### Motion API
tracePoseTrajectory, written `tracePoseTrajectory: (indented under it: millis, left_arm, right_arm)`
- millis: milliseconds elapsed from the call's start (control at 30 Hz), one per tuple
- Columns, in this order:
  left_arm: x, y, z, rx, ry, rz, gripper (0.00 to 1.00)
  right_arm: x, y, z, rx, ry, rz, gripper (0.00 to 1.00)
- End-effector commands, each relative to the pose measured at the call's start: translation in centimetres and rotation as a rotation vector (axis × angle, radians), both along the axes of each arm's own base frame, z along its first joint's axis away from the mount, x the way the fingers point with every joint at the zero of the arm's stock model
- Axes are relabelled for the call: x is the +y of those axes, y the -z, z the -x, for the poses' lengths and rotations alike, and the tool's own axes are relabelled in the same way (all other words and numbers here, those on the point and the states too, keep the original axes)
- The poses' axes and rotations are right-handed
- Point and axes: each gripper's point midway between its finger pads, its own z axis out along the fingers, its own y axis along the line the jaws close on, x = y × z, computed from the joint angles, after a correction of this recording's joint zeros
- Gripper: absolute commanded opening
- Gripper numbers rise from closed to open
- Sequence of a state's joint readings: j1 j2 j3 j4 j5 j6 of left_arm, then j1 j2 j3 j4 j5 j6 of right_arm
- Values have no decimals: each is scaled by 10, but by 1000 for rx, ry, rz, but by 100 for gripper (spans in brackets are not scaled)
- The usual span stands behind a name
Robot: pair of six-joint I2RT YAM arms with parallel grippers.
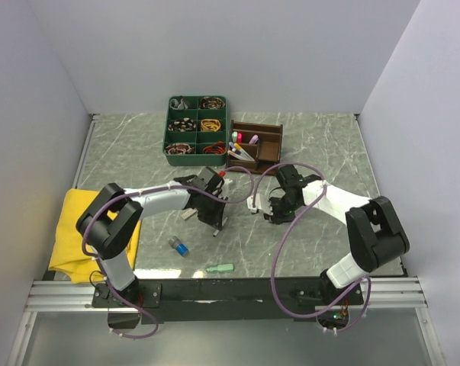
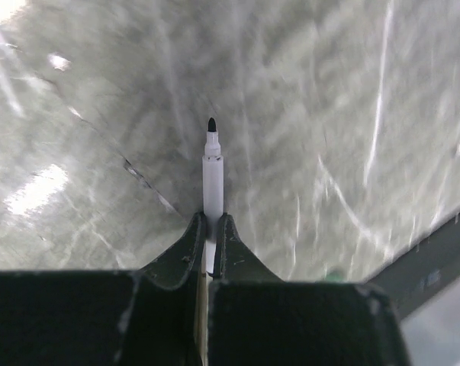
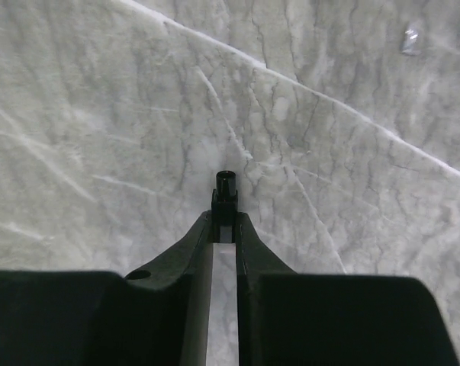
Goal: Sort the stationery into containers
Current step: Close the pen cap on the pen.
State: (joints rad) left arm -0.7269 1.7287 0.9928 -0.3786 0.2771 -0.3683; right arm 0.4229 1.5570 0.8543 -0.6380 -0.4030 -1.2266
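My left gripper [image 2: 211,219] is shut on a white marker [image 2: 213,171] whose bare black tip points away over the marble table. My right gripper [image 3: 225,219] is shut on a small black cap [image 3: 226,192], pinched at the fingertips just above the table. In the top view both grippers, left [image 1: 216,217] and right [image 1: 276,210], hang mid-table and face each other. The brown wooden organiser [image 1: 266,145] stands behind them with several pens and markers [image 1: 239,146] in its left compartment. A blue-capped piece [image 1: 179,246] and a mint pen [image 1: 220,268] lie near the front.
A green tray [image 1: 197,124] of rubber bands sits left of the organiser at the back. A yellow cloth [image 1: 81,229] lies at the left edge. White walls enclose the table on three sides.
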Motion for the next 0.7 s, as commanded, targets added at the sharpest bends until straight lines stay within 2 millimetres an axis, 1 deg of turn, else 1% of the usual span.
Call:
tracePoseTrajectory:
  millis: [0, 33, 67, 100, 133, 167, 200, 233, 267, 300, 333, 367, 400, 433, 467, 500, 533, 567, 600, 633, 667]
  left_arm:
    - [-14, -34, -3, -13, 226, 83, 1]
    - [-19, -43, 10, 25, 349, 150, 1]
    - [-26, -59, 8, 22, 420, 193, 1]
    - [-12, -55, 24, 129, 454, 169, 1]
    - [-10, -57, 26, 133, 507, 179, 1]
    - [-12, -67, 30, 148, 541, 224, 1]
    - [-5, -71, 34, 171, 555, 221, 1]
    - [-2, -72, 35, 157, 595, 224, 1]
    - [-4, -82, 40, 170, 632, 268, 1]
    - [-1, -84, 42, 182, 659, 278, 1]
    - [6, -86, 48, 202, 702, 274, 1]
    - [5, -94, 47, 195, 724, 303, 1]
    - [9, -96, 42, 176, 763, 330, 1]
    - [15, -102, 49, 227, 761, 346, 1]
    - [15, -111, 45, 217, 769, 377, 1]
    - [16, -117, 43, 230, 776, 442, 1]
    - [16, -121, 42, 254, 751, 456, 1]
    - [14, -124, 40, 258, 735, 471, 1]
    - [11, -130, 40, 260, 723, 504, 1]
    - [9, -134, 41, 257, 721, 521, 1]
    - [7, -137, 42, 259, 718, 537, 1]
  right_arm:
    - [16, -57, -11, -128, -39, -112, 7]
    - [19, -73, -12, -147, -52, -135, 7]
    - [21, -90, -15, -193, -66, -154, 6]
    - [23, -99, -16, -223, -91, -167, 6]
    - [25, -108, -17, -250, -108, -181, 5]
    - [27, -114, -19, -279, -119, -191, 5]
    - [28, -126, -20, -334, -128, -212, 5]
    - [32, -127, -26, -391, -132, -229, 4]
    - [35, -139, -28, -465, -135, -246, 1]
    - [38, -143, -30, -514, -143, -261, 0]
    - [43, -142, -34, -583, -153, -282, 0]
    - [45, -153, -34, -650, -161, -298, 0]
    - [51, -156, -31, -687, -187, -309, 0]
    - [56, -156, -31, -728, -196, -327, 0]
    - [57, -161, -29, -762, -203, -340, 0]
    - [62, -162, -25, -783, -224, -345, 0]
    - [64, -160, -24, -814, -226, -360, 0]
    - [65, -166, -22, -859, -232, -377, 0]
    - [67, -167, -22, -900, -246, -380, 0]
    - [71, -162, -18, -944, -274, -390, 0]
    - [73, -168, -17, -999, -285, -406, 0]
